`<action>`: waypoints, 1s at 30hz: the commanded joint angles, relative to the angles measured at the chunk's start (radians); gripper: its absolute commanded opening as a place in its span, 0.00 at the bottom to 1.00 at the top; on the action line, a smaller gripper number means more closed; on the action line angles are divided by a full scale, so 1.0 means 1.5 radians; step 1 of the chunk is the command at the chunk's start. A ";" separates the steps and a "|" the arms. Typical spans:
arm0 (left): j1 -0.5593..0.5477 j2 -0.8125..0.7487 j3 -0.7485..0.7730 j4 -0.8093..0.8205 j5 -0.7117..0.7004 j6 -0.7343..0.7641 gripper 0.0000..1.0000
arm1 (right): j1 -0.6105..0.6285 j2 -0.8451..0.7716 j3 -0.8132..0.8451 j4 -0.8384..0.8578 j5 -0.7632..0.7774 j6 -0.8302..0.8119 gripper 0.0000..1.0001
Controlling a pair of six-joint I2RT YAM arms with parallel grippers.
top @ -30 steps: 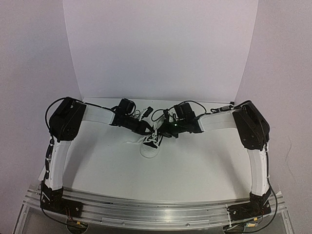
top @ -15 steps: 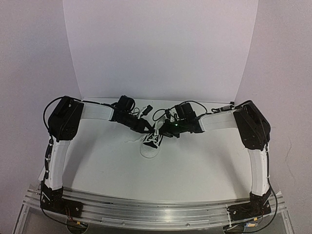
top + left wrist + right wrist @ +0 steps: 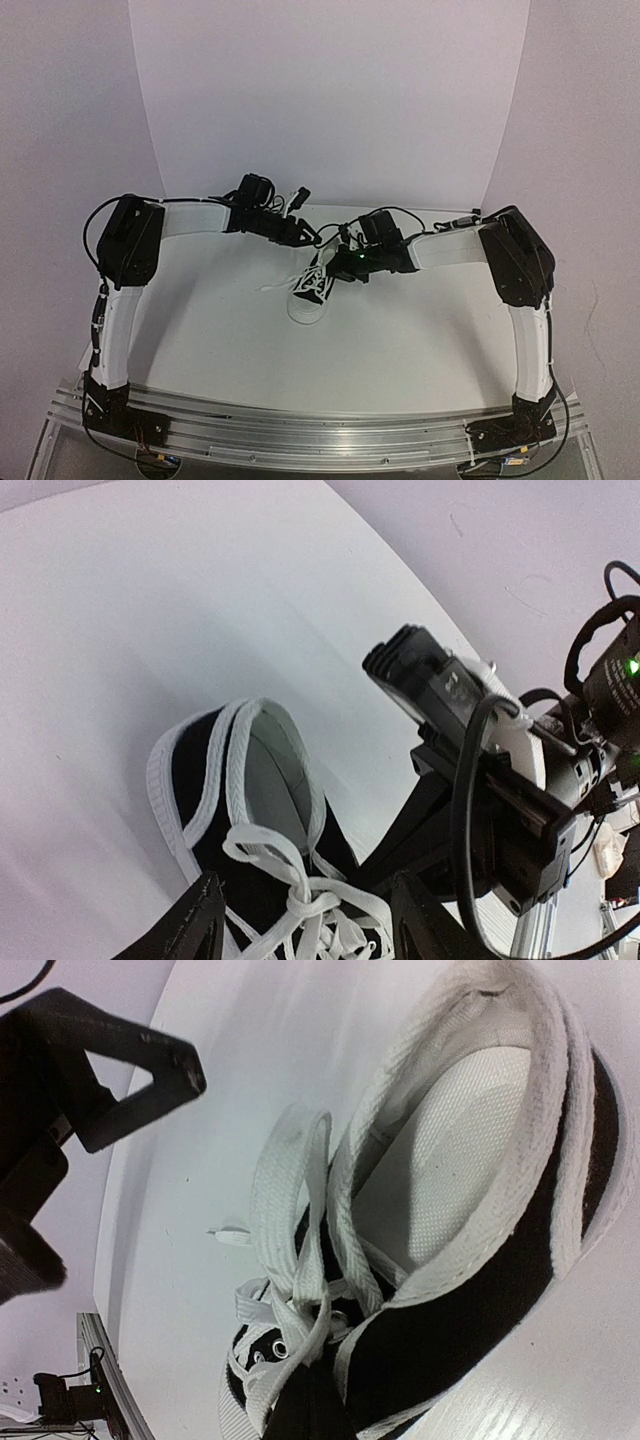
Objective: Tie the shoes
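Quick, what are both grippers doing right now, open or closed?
Left gripper: open, nothing gripped.
Right gripper: shut, at the laces of the shoe; whether it pinches one cannot be told.

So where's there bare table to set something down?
Bare table runs from the sneaker to the near edge, plus both sides of it. It is crowded at its far end, where the left gripper and right gripper sit close.
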 commanded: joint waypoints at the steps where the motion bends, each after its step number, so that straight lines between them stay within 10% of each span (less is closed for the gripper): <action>1: -0.015 0.035 0.058 0.012 -0.046 -0.009 0.56 | -0.004 -0.007 0.019 -0.013 0.000 -0.007 0.00; 15: -0.020 0.064 0.070 -0.028 -0.050 -0.004 0.46 | -0.004 -0.002 0.019 -0.013 -0.001 -0.009 0.00; 30: -0.015 0.063 0.059 -0.024 -0.018 0.008 0.00 | -0.004 -0.014 0.013 -0.016 0.009 -0.017 0.00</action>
